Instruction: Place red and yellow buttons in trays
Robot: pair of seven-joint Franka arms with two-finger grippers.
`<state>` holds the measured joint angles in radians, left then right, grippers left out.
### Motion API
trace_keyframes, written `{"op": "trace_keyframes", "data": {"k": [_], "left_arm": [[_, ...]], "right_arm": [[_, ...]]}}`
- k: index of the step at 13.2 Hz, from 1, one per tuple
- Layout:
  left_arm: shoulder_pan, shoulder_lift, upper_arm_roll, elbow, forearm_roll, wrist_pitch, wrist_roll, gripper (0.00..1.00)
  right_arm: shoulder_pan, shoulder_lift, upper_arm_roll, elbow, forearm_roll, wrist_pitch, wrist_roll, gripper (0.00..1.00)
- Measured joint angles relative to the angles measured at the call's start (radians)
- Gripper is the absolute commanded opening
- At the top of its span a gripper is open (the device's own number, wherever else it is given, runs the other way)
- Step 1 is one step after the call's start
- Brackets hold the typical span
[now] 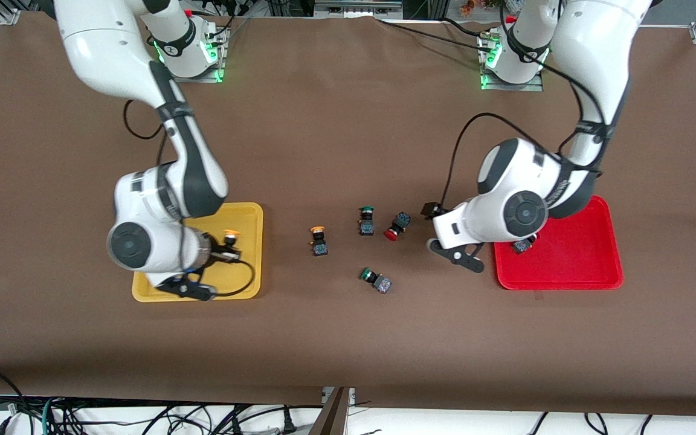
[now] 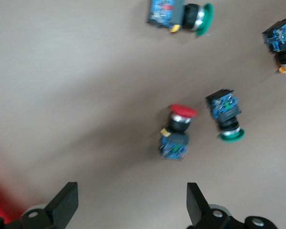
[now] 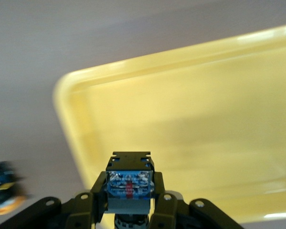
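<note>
My right gripper [image 1: 227, 246] is over the yellow tray [image 1: 245, 214] and is shut on a yellow-capped button [image 1: 231, 234]. That button's dark body [image 3: 130, 183] shows between the fingers in the right wrist view, above the tray [image 3: 205, 119]. My left gripper [image 1: 430, 228] is open and empty, over the table between a red-capped button [image 1: 396, 227] and the red tray [image 1: 589, 254]. In the left wrist view that red button [image 2: 178, 131] lies ahead of the open gripper [image 2: 132, 205]. A second yellow-capped button [image 1: 319, 240] stands mid-table. Another button [image 1: 523, 245] lies in the red tray, its cap hidden by the arm.
Two green-capped buttons lie mid-table: one [image 1: 367, 220] beside the red button, one [image 1: 376, 280] nearer the front camera. Both show in the left wrist view [image 2: 226, 117] [image 2: 181, 14], with the loose yellow button [image 2: 283, 45]. It also shows in the right wrist view [image 3: 5, 191].
</note>
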<state>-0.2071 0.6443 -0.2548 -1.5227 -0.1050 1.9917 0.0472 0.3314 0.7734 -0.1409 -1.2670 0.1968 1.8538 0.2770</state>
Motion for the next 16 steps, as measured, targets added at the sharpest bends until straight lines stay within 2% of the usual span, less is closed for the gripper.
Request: {"op": "trace_keyframes", "data": {"k": [1,3,4,6,11,12,13,14,15,16], "left_arm": [[-0.041,0.024,0.001,-0.012,0.014,0.052,-0.034,1.0],[-0.115,0.06,0.004,-0.033,0.151,0.142,-0.132,1.0],[-0.137,0.075,0.004,-0.034,0.214,0.166,-0.163,1.0],[-0.148,0.095,0.005,-0.037,0.252,0.208,-0.18,1.0],[-0.164,0.137,0.005,-0.042,0.262,0.234,-0.18,1.0],[-0.169,0.146,0.005,-0.043,0.262,0.243,-0.179,0.92],[-0.176,0.151,0.005,-0.043,0.262,0.248,-0.179,0.39],[-0.182,0.153,0.005,-0.043,0.262,0.248,-0.178,0.15],[-0.185,0.153,0.006,-0.043,0.262,0.248,-0.178,0.0],[-0.187,0.153,0.006,-0.043,0.262,0.248,-0.178,0.0]], "right_arm": [[-0.01,0.008,-0.031,-0.023,0.0,0.005,-0.078,0.51],[-0.013,0.022,-0.069,-0.078,0.0,0.042,-0.174,0.63],[-0.013,0.026,-0.073,-0.108,0.0,0.067,-0.193,0.69],[-0.008,0.028,-0.073,-0.142,0.0,0.091,-0.2,0.86],[0.03,0.006,-0.064,-0.117,0.005,0.089,-0.124,0.86],[0.054,0.001,-0.061,-0.102,0.006,0.087,-0.082,0.86],[0.08,-0.001,-0.058,-0.09,0.009,0.088,-0.051,0.86],[0.105,-0.001,-0.05,-0.082,0.015,0.091,-0.032,0.86],[0.121,0.0,-0.036,-0.079,0.021,0.099,-0.019,0.86],[0.128,0.002,-0.025,-0.078,0.026,0.11,-0.011,0.86]]}}
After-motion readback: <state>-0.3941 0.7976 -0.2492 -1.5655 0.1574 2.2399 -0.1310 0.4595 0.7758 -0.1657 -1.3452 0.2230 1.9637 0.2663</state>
